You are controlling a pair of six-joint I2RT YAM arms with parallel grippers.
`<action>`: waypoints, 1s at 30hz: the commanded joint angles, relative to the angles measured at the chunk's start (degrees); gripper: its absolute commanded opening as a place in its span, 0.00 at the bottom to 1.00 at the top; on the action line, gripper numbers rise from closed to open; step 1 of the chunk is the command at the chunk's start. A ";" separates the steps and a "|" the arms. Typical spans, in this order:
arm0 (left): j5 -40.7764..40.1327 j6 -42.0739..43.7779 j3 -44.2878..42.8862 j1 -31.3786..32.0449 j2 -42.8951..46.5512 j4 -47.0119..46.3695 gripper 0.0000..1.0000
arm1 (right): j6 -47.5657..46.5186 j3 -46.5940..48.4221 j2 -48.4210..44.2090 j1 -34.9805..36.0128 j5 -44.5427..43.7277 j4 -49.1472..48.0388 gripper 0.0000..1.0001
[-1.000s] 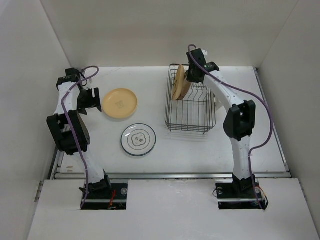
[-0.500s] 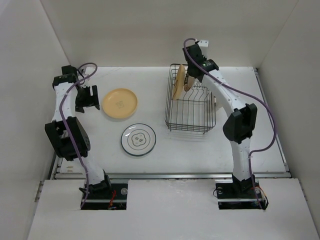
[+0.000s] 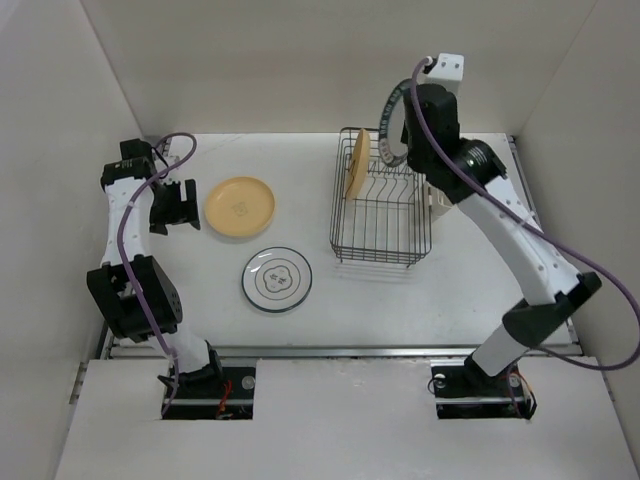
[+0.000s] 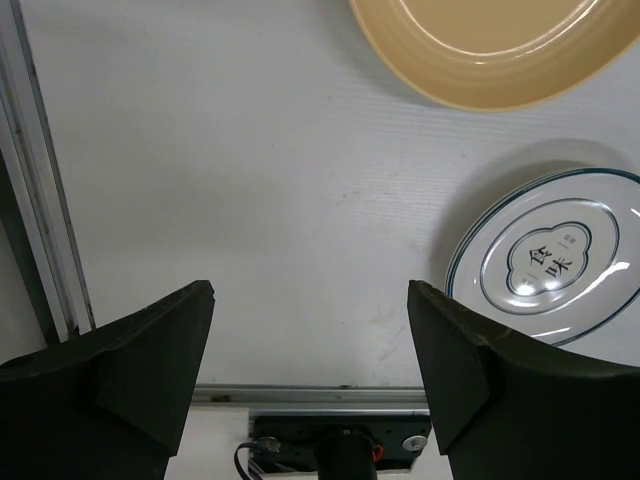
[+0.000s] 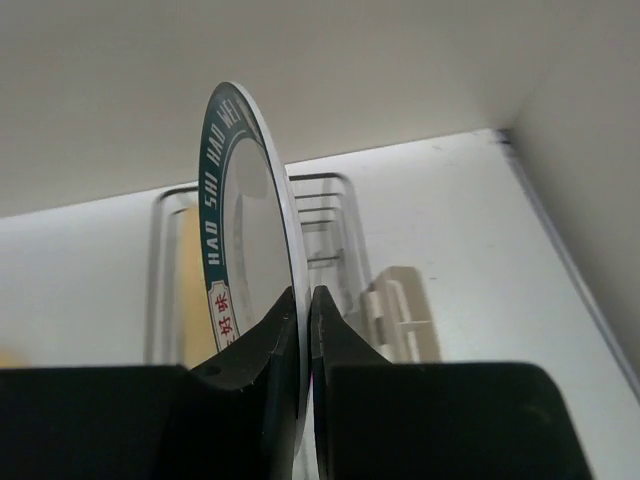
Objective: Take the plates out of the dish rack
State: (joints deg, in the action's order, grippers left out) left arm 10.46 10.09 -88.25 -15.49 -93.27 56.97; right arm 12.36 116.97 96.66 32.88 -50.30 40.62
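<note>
Pinching the teal-rimmed plate (image 5: 248,225) by its rim, the right gripper (image 5: 303,305) holds it upright above the far end of the dish rack (image 3: 383,238); the left gripper (image 4: 310,305), spread, hangs well left of it

White tabletop (image 3: 350,312), plain white walls (image 3: 300,60) back, L & R, metal rail (image 3: 340,351) at near edge, even light

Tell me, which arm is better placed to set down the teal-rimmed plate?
Right. The right gripper clamps the teal-rimmed plate above the dish rack; the left gripper is open, empty.
</note>
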 commanded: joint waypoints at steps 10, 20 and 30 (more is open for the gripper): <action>-0.53 -0.07 1.76 -0.42 3.80 -0.46 0.77 | -1.20 -20.28 -3.95 13.87 67.02 -19.24 0.00; -0.53 -0.07 1.76 -0.42 3.80 -0.46 0.78 | -2.25 -8.60 21.01 14.40 80.10 -13.11 0.00; -0.53 -0.07 1.24 -0.42 3.80 0.07 0.78 | -6.46 -8.60 25.59 14.40 69.91 -7.05 0.62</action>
State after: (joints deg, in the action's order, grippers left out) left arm 10.07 10.04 -86.74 -15.51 -92.29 56.40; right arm 8.78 105.56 123.11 46.96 23.03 31.83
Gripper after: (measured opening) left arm 0.782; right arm 0.580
